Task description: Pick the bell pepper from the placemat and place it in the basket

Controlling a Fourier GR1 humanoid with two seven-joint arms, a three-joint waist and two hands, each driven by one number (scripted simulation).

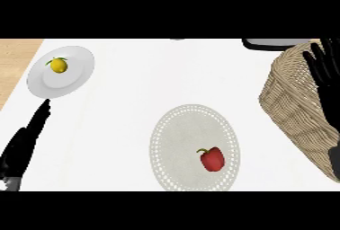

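The red bell pepper (212, 159) lies on the round placemat (174, 134), while the open right robot hand (327, 85) hangs over the basket (292, 99) and the left robot hand (23, 146) rests open.

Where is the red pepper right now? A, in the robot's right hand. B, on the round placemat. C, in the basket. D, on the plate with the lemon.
B: the pepper lies on the placemat, apart from the basket and the right hand; the plate holds only the lemon.
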